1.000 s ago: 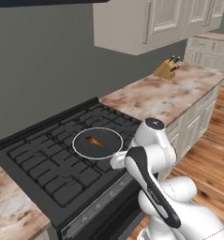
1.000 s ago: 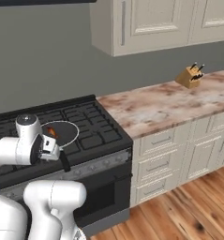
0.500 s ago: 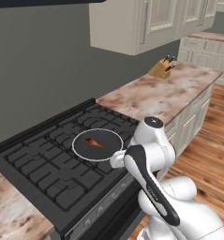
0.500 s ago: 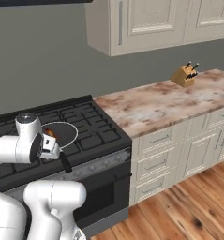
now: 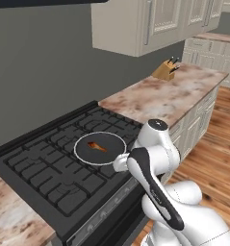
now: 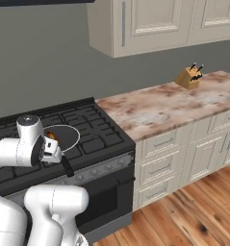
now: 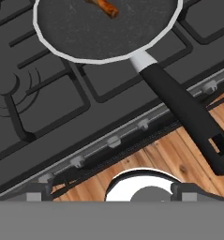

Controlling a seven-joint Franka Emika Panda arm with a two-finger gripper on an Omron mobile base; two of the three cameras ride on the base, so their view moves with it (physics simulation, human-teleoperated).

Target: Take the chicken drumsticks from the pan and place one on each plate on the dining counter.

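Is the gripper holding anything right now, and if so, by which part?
Nothing is held. The gripper is open and empty, hanging in front of the stove, short of the pan.

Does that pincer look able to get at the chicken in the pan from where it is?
Probably yes. The open pincer hangs by the stove's front edge, near the pan's handle. The chicken lies uncovered in the pan, with nothing standing between them.

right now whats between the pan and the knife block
Black stove grates beside the pan, then bare mottled counter up to the knife block, seen in the left base view.
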